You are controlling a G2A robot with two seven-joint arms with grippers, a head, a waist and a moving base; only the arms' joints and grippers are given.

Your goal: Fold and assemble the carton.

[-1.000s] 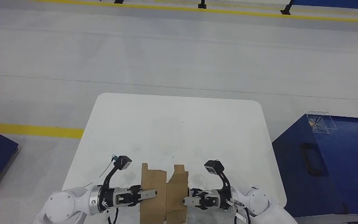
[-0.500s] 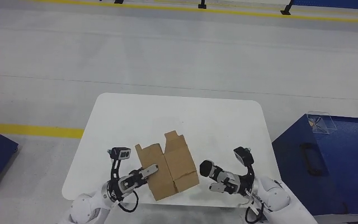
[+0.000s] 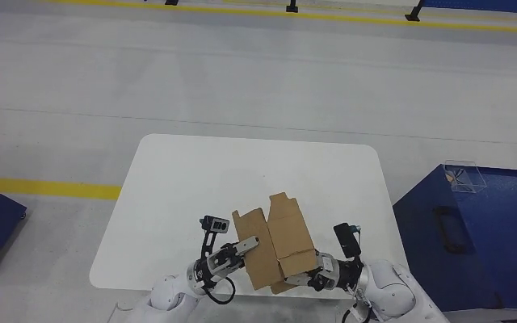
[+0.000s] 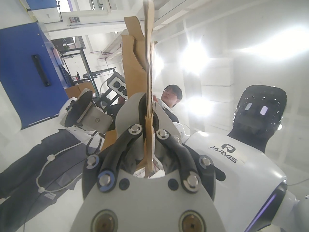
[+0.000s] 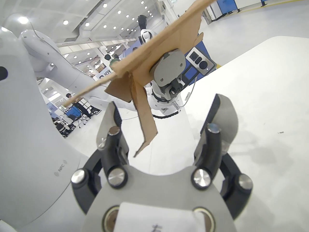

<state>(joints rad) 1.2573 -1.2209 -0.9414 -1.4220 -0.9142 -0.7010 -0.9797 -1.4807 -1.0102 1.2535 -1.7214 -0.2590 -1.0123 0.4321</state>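
Note:
A flat brown carton point(image 3: 279, 238) is held tilted above the near right part of the white table point(image 3: 242, 169). My left gripper point(image 3: 249, 242) is shut on its left edge; in the left wrist view the cardboard point(image 4: 149, 56) stands edge-on, clamped in that gripper point(image 4: 147, 114). My right gripper point(image 3: 303, 278) sits under the carton's near right corner. In the right wrist view it point(image 5: 166, 119) is open, and a loose flap point(image 5: 142, 112) hangs between the fingers without being pinched. The carton point(image 5: 169, 42) spreads above, with the left gripper point(image 5: 169, 69) holding it.
A blue cabinet point(image 3: 460, 234) stands right of the table with a small clear box point(image 3: 464, 174) on top. The table's far half is bare. The near edge lies close under both grippers.
The left gripper has carried the carton right and away from the table's near edge, turning it. The right gripper drew off the carton's side, then came in under its near right corner.

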